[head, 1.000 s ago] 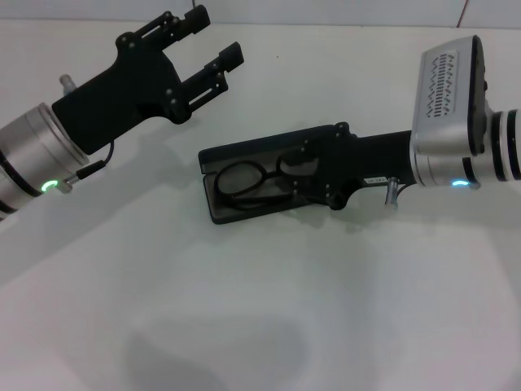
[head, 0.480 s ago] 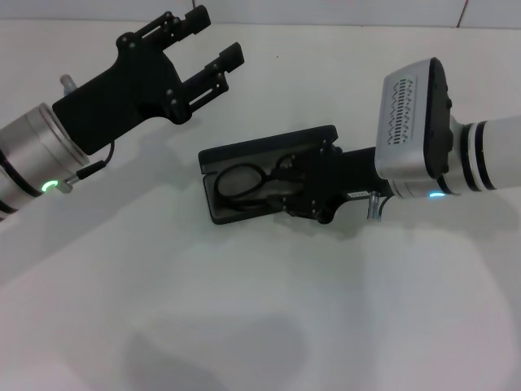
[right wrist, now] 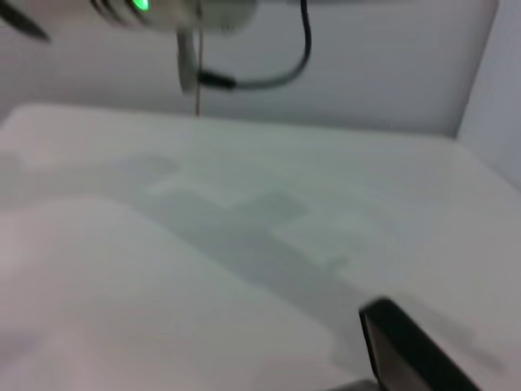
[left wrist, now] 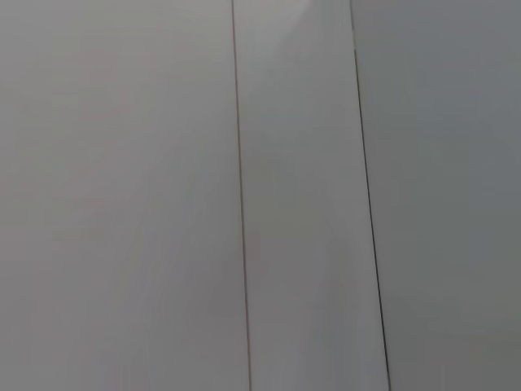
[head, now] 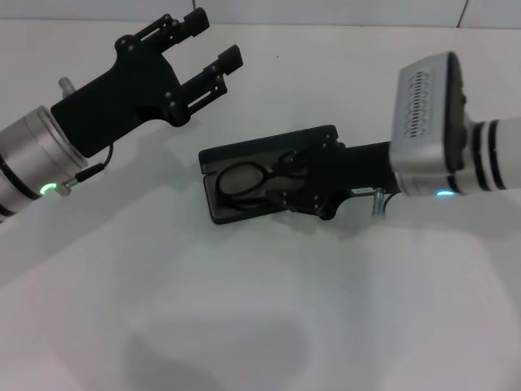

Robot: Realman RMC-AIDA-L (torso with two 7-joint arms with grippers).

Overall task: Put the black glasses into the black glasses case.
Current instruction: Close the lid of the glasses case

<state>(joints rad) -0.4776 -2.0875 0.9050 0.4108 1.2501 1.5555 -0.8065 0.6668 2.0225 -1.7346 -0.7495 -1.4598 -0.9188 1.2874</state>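
Note:
The black glasses case (head: 262, 148) lies open at the table's middle, its lid tilted up at the back and its tray toward me. The black glasses (head: 238, 180) lie inside the tray; one round lens shows clearly and the rest is partly hidden. My right gripper (head: 299, 184) reaches in from the right and sits over the right half of the case, at the glasses. My left gripper (head: 213, 39) is open and empty, raised at the back left, well away from the case. A corner of the case (right wrist: 407, 349) shows in the right wrist view.
The white table (head: 244, 309) spreads around the case. My left arm's wrist with its green light (right wrist: 142, 6) and cable shows in the right wrist view. The left wrist view shows only grey wall panels (left wrist: 293, 195).
My right gripper has moved left, farther over the open case and the glasses, and its wrist has turned. The left arm has not moved.

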